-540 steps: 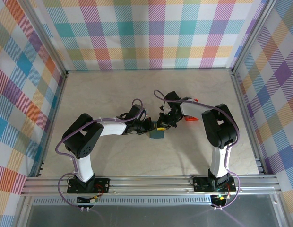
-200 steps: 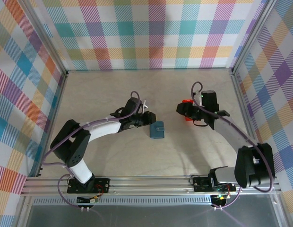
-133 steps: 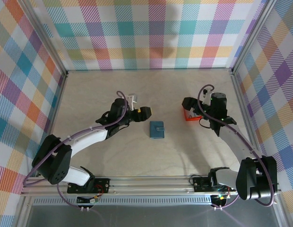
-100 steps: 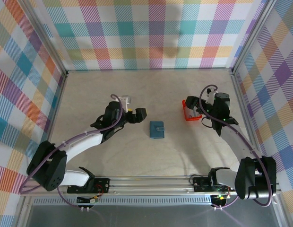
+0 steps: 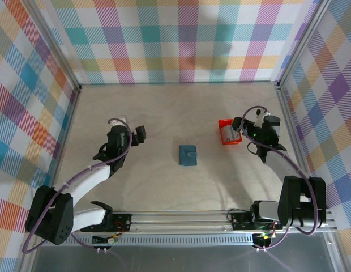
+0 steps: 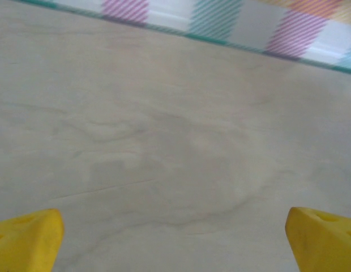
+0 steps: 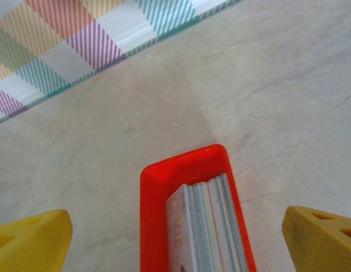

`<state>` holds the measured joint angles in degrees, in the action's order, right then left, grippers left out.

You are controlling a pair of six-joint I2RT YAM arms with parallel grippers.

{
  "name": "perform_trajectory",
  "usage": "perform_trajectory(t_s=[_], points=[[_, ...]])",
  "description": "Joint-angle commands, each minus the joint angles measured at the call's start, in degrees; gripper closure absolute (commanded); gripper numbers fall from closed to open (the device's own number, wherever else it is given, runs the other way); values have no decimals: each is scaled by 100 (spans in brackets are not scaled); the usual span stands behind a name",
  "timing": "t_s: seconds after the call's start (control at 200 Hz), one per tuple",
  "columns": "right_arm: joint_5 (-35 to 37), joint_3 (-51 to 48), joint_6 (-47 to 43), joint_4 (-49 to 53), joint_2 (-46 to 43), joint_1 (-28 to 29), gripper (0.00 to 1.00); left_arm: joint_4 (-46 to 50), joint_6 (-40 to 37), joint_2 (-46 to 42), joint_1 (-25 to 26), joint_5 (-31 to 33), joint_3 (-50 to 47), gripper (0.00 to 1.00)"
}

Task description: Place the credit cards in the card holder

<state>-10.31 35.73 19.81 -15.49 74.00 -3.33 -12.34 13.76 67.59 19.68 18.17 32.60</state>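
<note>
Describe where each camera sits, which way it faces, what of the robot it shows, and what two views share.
Top external: above, behind the bases, looking down on table, card holder, red tray; left arm, right arm show.
Left wrist: on the left arm, facing bare tabletop toward the checked wall; left fingertips at bottom corners, jaws open.
Right wrist: facing the tray's end, credit cards inside; right fingertips at bottom corners, jaws open.
Shared: top and right wrist show the tray.

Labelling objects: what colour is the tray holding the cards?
The small plastic tray is bright red; clearest in right wrist view.
</note>
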Motion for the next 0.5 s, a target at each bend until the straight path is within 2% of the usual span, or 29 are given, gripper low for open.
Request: perform_trajectory(t_s=[0.0, 0.09, 0.255, 0.4, 0.495], points=[[166, -142, -264, -721, 112, -57, 5, -32, -369, -139, -127, 898, -184, 0], [343, -291, -483, -1078, 180, -68, 5, 3, -352, -50, -309, 1123, -207, 0], [365, -337, -862, -1155, 370, -70, 4, -33, -465, 317, -614, 1317, -18, 0], [221, -427, -1009, -1277, 317, -55, 5, -641, -953, 716, -636, 1535, -199, 0], [354, -542, -1303, -1284, 194, -61, 6, -1613, -1145, 905, -680, 1421, -572, 0]])
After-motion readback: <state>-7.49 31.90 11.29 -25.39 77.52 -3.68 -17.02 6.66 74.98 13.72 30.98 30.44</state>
